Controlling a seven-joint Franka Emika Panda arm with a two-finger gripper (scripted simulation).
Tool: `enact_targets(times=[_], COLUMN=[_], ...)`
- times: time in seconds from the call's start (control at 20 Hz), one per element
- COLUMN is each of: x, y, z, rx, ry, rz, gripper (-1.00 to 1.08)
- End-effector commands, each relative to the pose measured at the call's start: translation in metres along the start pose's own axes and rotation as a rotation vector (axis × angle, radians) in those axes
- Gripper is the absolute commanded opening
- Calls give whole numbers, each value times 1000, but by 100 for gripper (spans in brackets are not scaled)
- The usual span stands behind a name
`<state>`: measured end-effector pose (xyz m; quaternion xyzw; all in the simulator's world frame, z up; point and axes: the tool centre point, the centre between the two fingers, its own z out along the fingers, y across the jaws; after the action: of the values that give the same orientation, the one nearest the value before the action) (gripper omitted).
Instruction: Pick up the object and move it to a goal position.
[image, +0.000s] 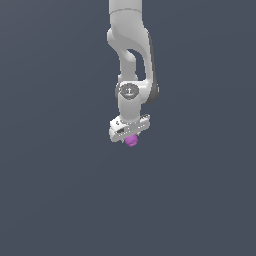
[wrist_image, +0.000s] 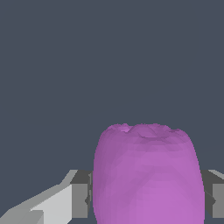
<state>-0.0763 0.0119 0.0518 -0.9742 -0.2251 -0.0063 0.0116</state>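
Observation:
The object (image: 131, 141) is a small bright purple-magenta rounded lump. In the exterior view it sticks out just below the white gripper (image: 130, 136) at the end of the arm. In the wrist view the object (wrist_image: 148, 175) fills the space between the two grey fingers (wrist_image: 81, 194), which press on both its sides. The gripper is shut on the object. Bits of the fingers show at either side of the object in the exterior view. Whether the object rests on the surface or hangs above it I cannot tell.
The white arm (image: 131, 60) comes down from the top of the exterior view. The surroundings are a plain dark grey-blue surface (image: 60, 190) with no other objects or marker in view.

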Motion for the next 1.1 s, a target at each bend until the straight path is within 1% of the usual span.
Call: enact_targets(times=[0.0,0.25,0.45,0.8,1.05], x=[7,28,52,107,149], y=[-6,-22,-38,-61,-65], z=[-7,-30,-58,-130,-196], rx=[14,57,107,222,317], ry=[13,52,96,200,289], rz=[20,83,154,323,467], gripper=[-100,-100,-100,-100,-100])
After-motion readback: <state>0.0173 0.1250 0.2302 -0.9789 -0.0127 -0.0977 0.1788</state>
